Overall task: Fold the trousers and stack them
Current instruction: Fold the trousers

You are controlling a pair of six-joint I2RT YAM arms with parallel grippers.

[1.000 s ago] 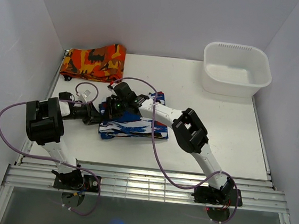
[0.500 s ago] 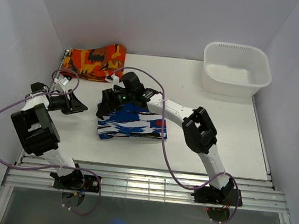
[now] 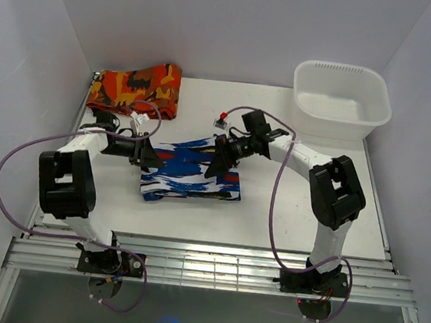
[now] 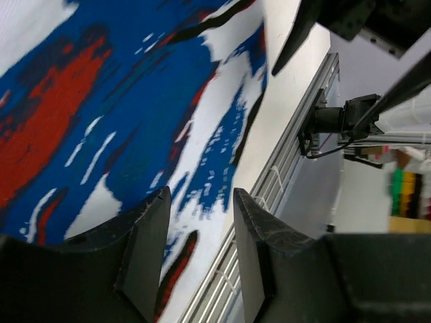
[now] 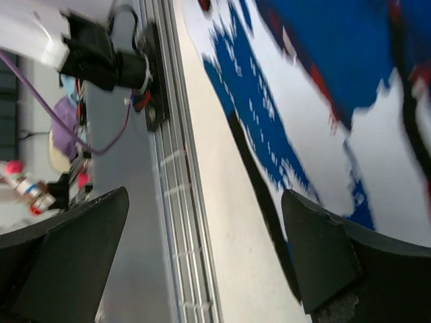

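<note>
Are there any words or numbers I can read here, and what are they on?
None can be read.
The trousers and orange cloth bear only patterns, no letters.
The tub is plain.
The cable tag is too small to read.
The background clutter is blurred.

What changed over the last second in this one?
The right pincer let go of the trousers, opened wide and swung right across them. The left pincer backed off left, then returned to their left edge. Orange cloth and white tub stayed put.
</note>
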